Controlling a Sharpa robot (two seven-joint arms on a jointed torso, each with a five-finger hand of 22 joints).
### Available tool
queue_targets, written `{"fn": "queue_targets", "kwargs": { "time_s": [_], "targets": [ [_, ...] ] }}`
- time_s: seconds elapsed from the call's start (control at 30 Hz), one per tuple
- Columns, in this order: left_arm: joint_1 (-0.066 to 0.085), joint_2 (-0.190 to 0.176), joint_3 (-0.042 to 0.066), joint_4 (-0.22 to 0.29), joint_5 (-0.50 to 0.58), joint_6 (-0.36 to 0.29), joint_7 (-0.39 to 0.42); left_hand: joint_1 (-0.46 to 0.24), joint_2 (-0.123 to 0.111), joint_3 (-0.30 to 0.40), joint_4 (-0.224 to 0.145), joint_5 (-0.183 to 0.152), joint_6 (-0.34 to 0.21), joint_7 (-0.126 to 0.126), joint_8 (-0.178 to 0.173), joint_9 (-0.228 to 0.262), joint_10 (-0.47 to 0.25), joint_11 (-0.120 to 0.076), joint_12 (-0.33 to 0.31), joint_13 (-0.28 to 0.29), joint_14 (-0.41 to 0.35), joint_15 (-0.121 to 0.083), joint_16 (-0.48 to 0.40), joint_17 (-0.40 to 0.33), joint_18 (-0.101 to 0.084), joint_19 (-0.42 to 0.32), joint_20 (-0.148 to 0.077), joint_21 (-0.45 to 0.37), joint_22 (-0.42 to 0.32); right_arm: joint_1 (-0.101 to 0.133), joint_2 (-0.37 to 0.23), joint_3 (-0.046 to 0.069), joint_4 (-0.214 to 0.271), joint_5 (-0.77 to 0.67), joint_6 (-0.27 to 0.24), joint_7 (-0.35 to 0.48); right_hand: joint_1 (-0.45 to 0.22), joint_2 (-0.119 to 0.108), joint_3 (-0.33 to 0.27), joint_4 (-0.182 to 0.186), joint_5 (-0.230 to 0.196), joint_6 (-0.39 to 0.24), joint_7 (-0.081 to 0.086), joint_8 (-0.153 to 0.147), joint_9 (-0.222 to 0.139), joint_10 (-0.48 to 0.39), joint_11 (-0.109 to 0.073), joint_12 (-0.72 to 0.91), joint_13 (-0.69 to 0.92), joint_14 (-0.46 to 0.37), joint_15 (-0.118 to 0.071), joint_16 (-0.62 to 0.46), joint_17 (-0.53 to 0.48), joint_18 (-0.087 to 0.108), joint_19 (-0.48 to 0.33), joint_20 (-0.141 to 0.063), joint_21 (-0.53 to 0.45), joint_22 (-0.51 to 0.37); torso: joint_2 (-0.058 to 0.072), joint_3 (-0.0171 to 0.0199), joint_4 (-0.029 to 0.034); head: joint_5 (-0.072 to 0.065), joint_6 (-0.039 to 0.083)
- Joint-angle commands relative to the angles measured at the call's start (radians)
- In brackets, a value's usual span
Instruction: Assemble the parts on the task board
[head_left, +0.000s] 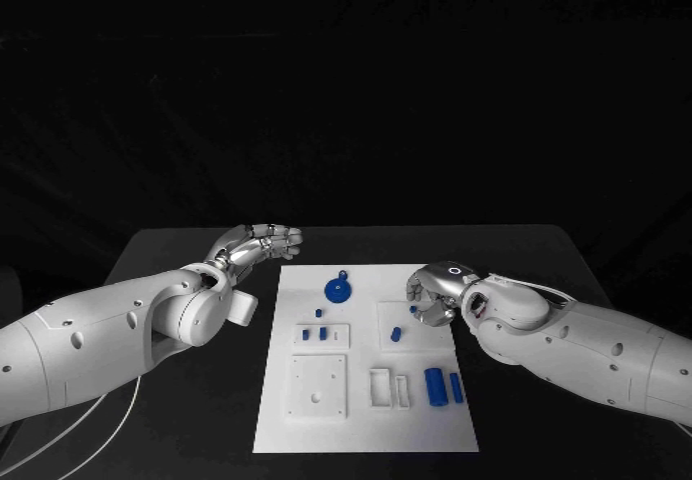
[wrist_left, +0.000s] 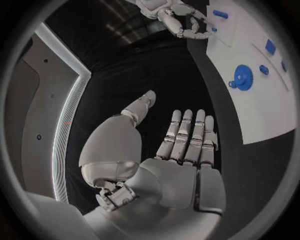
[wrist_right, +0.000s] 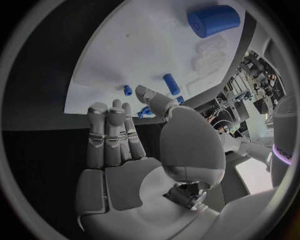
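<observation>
Head view gives you the white task board (head_left: 368, 425) lying on the black tabletop (head_left: 188, 420), its near edge toward the robot. Nearest on it you have a raised white square block (head_left: 319, 386) at the left, then two small upright white frames (head_left: 389, 388), then a thick blue cylinder (head_left: 434, 386) with a thinner blue peg (head_left: 456, 388) just beside it at the right. Further back sits a white holder (head_left: 322, 336) with two short blue pins (head_left: 325, 332) standing in it, and another tiny pin just beyond. A second white holder (head_left: 398, 328) lies beside it with two small blue pieces (head_left: 397, 333) on it. Furthest back, a blue round wheel-like part (head_left: 338, 291) lies flat on the board.

Your right hand (head_left: 434, 292) is down low at the second holder, fingers straight and held side by side with the thumb set apart, empty as far as the right wrist view lets you see; whether the fingertips touch the board is unclear. Your left hand (head_left: 257, 243) is off the board, over bare tabletop beyond its far-left corner, fingers extended together, thumb spread out, holding nothing.

Small recesses in the near block are too fine to read.
</observation>
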Motion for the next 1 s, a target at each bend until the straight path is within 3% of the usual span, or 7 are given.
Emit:
{"fn": "queue_targets", "kwargs": {
  "time_s": [0.03, 0.2, 0.37, 0.6, 1.0],
  "targets": [
    [0.002, -0.001, 0.001, 0.006, 0.052, -0.008, 0.069, -0.028, 0.003, -0.024, 0.006, -0.011, -0.013, -0.003, -0.005, 0.0, -0.013, -0.003, -0.004, -0.002, -0.017, -0.003, -0.011, 0.001, -0.007, -0.013, 0.002, -0.011, 0.003, -0.002, 0.006, -0.001, -0.008, -0.026, -0.001, -0.007, 0.004, -0.003, 0.008, 0.004, -0.006, 0.009, 0.0, 0.006, -0.001, 0.011, -0.002, -0.009, -0.003, 0.006, -0.001, 0.005, -0.002, 0.061, 0.008, 0.0, 0.004, 0.013, 0.001, 0.0002, 0.0011, 0.001, -0.002],
    [0.002, -0.002, 0.001, 0.012, 0.05, -0.003, 0.081, -0.058, 0.015, -0.061, 0.005, -0.022, -0.02, -0.008, -0.005, 0.003, -0.027, -0.006, -0.003, -0.002, -0.038, -0.018, -0.024, 0.004, -0.007, -0.035, 0.009, -0.026, 0.009, -0.006, 0.015, -0.005, -0.019, -0.041, -0.011, -0.02, 0.011, 0.003, 0.037, 0.018, -0.031, 0.019, -0.004, 0.008, -0.002, 0.029, -0.006, -0.018, -0.009, 0.013, -0.004, 0.006, -0.005, 0.061, 0.015, -0.001, 0.004, 0.014, 0.0, 0.0, 0.0005, 0.002, -0.006],
    [0.002, -0.002, 0.001, 0.018, 0.047, 0.001, 0.084, -0.062, 0.02, -0.069, 0.003, -0.022, -0.021, -0.002, -0.004, 0.003, -0.029, 0.0, -0.003, -0.001, -0.042, -0.019, -0.027, 0.007, -0.007, -0.04, 0.012, -0.028, 0.014, -0.01, 0.02, -0.008, -0.025, -0.052, -0.011, -0.031, 0.021, 0.004, 0.072, 0.031, -0.056, 0.025, -0.007, 0.009, -0.003, 0.043, -0.008, -0.027, -0.015, 0.018, -0.007, 0.008, -0.006, 0.061, 0.024, -0.004, 0.007, 0.015, 0.0, 0.0001, 0.0001, 0.003, -0.007],
    [0.002, -0.002, 0.001, 0.025, 0.047, 0.002, 0.088, -0.064, 0.024, -0.075, 0.001, -0.021, -0.027, 0.009, -0.007, 0.003, -0.031, 0.006, -0.003, -0.001, -0.045, -0.017, -0.028, 0.01, -0.007, -0.034, 0.01, -0.027, 0.019, -0.012, 0.033, -0.014, -0.036, -0.052, -0.01, -0.03, 0.025, 0.006, 0.096, 0.039, -0.06, 0.034, -0.01, 0.012, -0.004, 0.058, -0.011, -0.034, -0.019, 0.021, -0.01, 0.011, -0.007, 0.061, 0.031, -0.006, 0.01, 0.016, 0.0, -0.0011, 0.0, 0.004, -0.008],
    [0.002, -0.001, 0.001, 0.026, 0.048, 0.0, 0.089, -0.077, 0.041, -0.081, 0.004, -0.013, -0.051, 0.011, -0.016, 0.0, -0.033, 0.007, -0.002, -0.001, -0.041, -0.022, -0.028, 0.019, -0.007, -0.014, 0.001, -0.03, 0.019, -0.021, 0.052, -0.026, -0.046, -0.077, -0.007, -0.041, 0.03, 0.028, 0.124, 0.04, -0.065, 0.063, -0.023, 0.026, 0.002, 0.101, -0.024, -0.031, -0.015, 0.021, -0.022, 0.014, -0.007, 0.061, 0.034, -0.009, 0.015, 0.019, 0.0, -0.0001, 0.0, 0.006, -0.016]
  ]
}}
